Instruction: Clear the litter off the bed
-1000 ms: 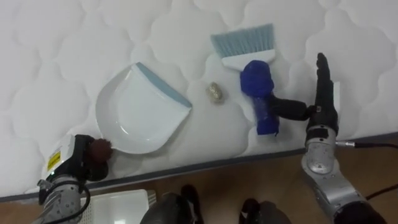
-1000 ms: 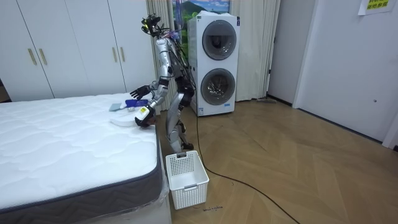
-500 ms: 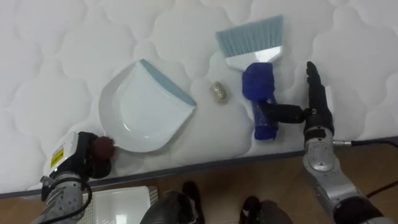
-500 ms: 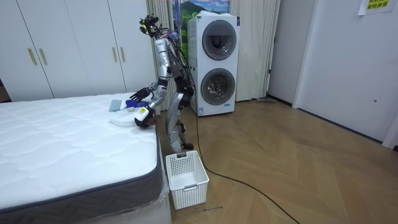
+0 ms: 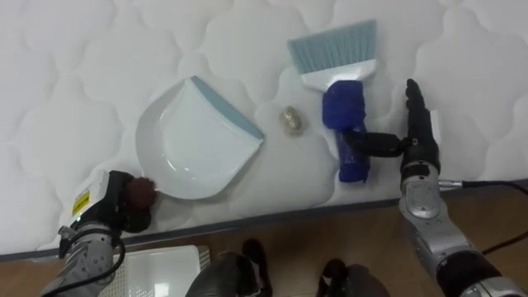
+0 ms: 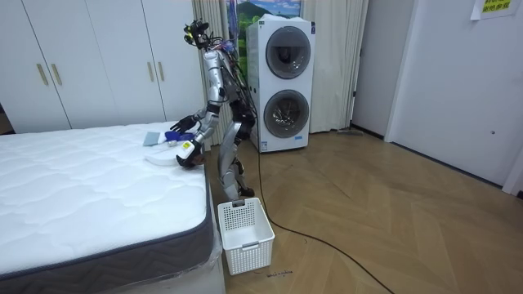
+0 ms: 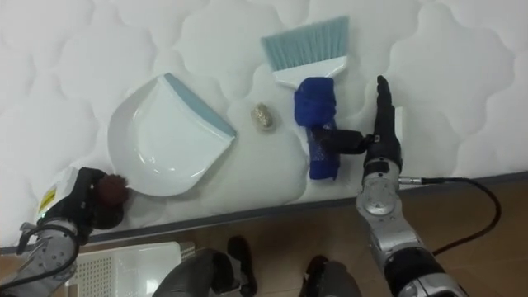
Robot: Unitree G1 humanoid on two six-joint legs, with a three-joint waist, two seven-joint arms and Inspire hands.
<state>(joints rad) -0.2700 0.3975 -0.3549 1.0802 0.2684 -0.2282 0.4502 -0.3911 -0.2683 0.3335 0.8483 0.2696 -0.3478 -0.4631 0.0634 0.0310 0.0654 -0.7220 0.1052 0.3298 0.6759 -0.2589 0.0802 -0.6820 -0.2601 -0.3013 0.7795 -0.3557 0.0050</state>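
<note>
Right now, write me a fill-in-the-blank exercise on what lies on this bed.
The small crumpled scrap lies between the white plastic dustpan and the blue-handled ____.
The right hand beside that handle is ____ (open/shut).
The white slatted basket stands on the wooden ____.
Missing words: brush; open; floor.

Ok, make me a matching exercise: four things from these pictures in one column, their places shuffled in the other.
Things:
1 dustpan
2 brush
3 crumpled scrap
4 white basket

Places:
A on the floor beside the bed
B on the bed, between dustpan and brush
C its handle at the open right hand's thumb
D held at its rear end by the left hand, near the bed's edge

Pairs: 1-D, 2-C, 3-B, 4-A
</note>
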